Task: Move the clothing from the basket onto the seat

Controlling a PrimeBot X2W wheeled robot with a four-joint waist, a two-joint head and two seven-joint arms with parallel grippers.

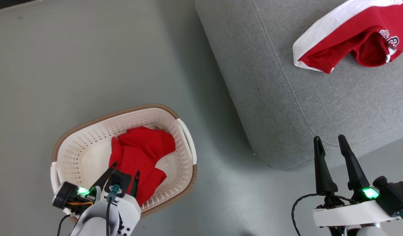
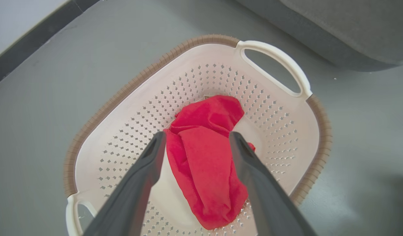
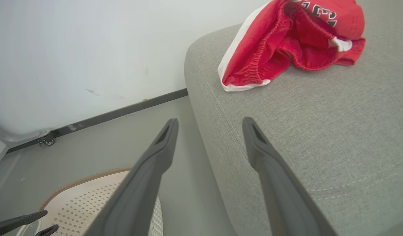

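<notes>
Status: task roughly half complete, judged from how the items lie. One of the two pieces of clothing, the red garment with the white band and lettering (image 1: pixel 345 39), lies crumpled on the grey seat (image 1: pixel 286 114), well in from the edge and clear of both arms. The second piece, the plain red garment (image 1: pixel 140 157), lies bunched on the floor of the basket (image 1: pixel 80 147), running from the middle toward its near wall. The basket stands on the grey floor (image 1: pixel 73 65) beside the seat, apart from it. Left jaws: spread wide and empty, poised over the near side of the basket. In the left wrist view the two fingers stand either side of the plain garment; whether the tips touch the fabric cannot be told. Right jaws: spread wide and empty, held just off the seat's rounded near corner, gripping nothing. Outstanding, in my assessment: close on the plain garment, lift it clear of the basket wall, carry it across and set it on the seat.
</notes>
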